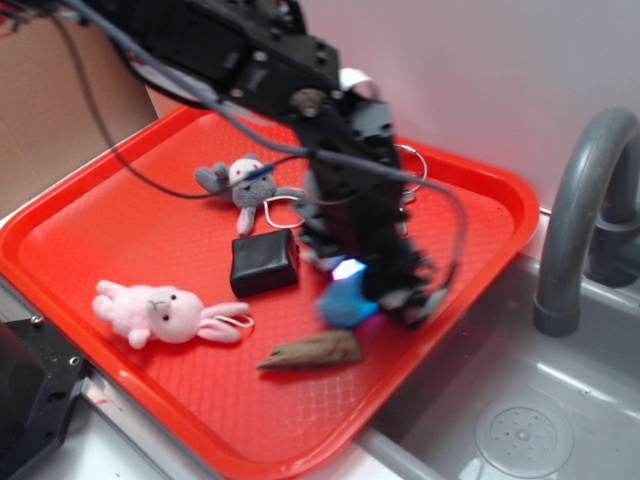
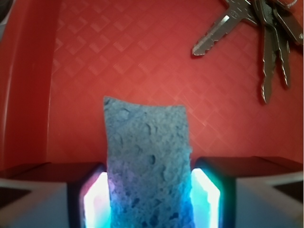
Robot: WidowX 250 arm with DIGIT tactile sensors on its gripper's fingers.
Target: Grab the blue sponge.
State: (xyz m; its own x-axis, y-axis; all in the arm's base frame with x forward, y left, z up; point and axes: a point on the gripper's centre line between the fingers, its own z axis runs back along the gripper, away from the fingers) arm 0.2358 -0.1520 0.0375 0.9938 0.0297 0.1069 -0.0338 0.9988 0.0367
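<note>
The blue sponge (image 2: 147, 156) is a pitted foam block standing between my two glowing pads (image 2: 95, 204), which press against both of its sides. My gripper (image 2: 149, 202) is shut on it. In the exterior view the blue sponge (image 1: 345, 305) shows as a blurred blue shape at the tip of the black arm, and my gripper (image 1: 375, 290) sits over the right part of the red tray (image 1: 90, 215), just above the brown wood piece (image 1: 315, 353). I cannot tell whether the sponge touches the tray floor.
On the tray lie a black box (image 1: 264, 263), a pink plush bunny (image 1: 165, 313), a grey plush mouse (image 1: 245, 183) and a bunch of keys (image 2: 259, 33). A grey sink with a faucet (image 1: 580, 210) lies right of the tray. A cardboard box (image 1: 60, 110) stands at the back left.
</note>
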